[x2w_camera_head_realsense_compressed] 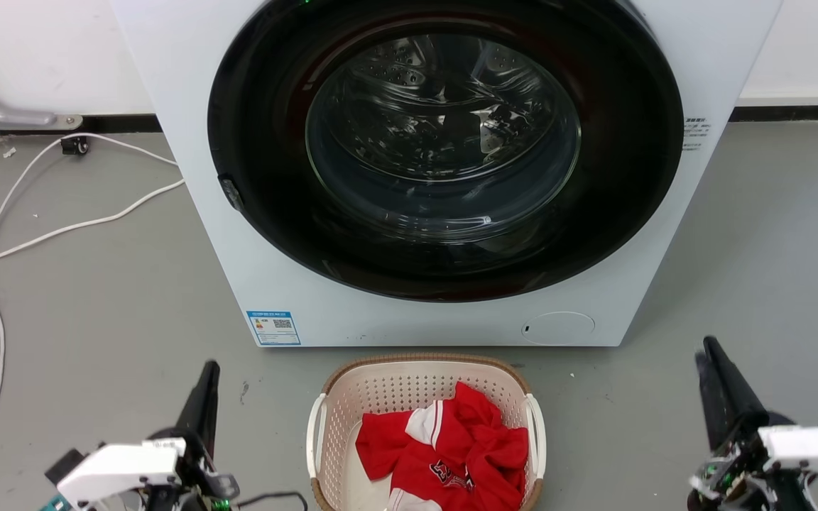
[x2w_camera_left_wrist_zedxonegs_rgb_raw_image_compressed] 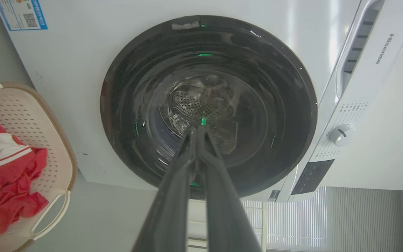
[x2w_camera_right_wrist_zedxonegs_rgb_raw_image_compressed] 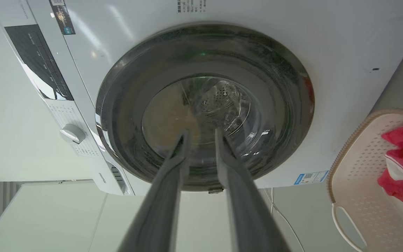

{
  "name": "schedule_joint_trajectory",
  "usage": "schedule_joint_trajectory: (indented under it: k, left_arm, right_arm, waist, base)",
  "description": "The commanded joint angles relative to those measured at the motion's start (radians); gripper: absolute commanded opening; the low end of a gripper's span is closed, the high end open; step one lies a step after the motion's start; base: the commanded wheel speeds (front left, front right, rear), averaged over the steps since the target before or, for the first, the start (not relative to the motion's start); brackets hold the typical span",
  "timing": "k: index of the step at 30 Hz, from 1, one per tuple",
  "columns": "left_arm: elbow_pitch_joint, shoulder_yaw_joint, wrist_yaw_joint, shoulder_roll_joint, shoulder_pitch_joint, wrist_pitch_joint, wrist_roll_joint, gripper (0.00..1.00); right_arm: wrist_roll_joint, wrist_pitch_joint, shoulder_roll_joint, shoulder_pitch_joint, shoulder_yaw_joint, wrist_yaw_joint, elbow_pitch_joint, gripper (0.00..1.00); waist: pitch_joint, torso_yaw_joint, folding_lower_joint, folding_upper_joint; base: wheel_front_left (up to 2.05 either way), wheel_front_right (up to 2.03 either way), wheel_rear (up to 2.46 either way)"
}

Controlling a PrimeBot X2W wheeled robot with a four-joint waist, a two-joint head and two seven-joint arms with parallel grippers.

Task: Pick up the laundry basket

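Observation:
The laundry basket (x2w_camera_head_realsense_compressed: pixel 388 389) is cream with perforated walls, a brown rim and white side handles. It sits on the floor just in front of the washer, with red and white clothing (x2w_camera_head_realsense_compressed: pixel 451 443) in it. Its edge also shows in the left wrist view (x2w_camera_left_wrist_zedxonegs_rgb_raw_image_compressed: pixel 56 154) and the right wrist view (x2w_camera_right_wrist_zedxonegs_rgb_raw_image_compressed: pixel 359 196). My left gripper (x2w_camera_head_realsense_compressed: pixel 209 369) is low at the left of the basket, well apart from it, fingers (x2w_camera_left_wrist_zedxonegs_rgb_raw_image_compressed: pixel 187 164) pressed together and holding nothing. My right gripper (x2w_camera_head_realsense_compressed: pixel 707 351) is at the far right, fingers (x2w_camera_right_wrist_zedxonegs_rgb_raw_image_compressed: pixel 182 154) a little apart and empty.
A white front-loading washer (x2w_camera_head_realsense_compressed: pixel 238 234) with a dark round door (x2w_camera_head_realsense_compressed: pixel 444 142) stands right behind the basket. White cables (x2w_camera_head_realsense_compressed: pixel 61 227) trail over the grey floor at the left. Open floor lies on both sides of the basket.

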Motion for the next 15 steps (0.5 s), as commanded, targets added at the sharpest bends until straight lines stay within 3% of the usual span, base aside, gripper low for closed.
schedule_joint_trajectory:
  k: [1,15]
  left_arm:
    - [0.002,0.000,0.000,-0.001,0.002,-0.001,0.000,1.00]
    - [-0.039,-0.010,0.000,-0.002,0.036,-0.066,0.050,1.00]
  right_arm:
    - [0.000,0.000,0.000,0.002,0.001,0.000,0.001,1.00]
    - [-0.073,-0.065,0.002,0.035,0.026,0.000,-0.026,1.00]
  waist:
    - [0.000,0.000,0.0000,0.0000]
    - [-0.001,0.000,0.0000,0.0000]
  base:
    - [0.00,0.00,0.00]
    - [0.00,0.00,0.00]
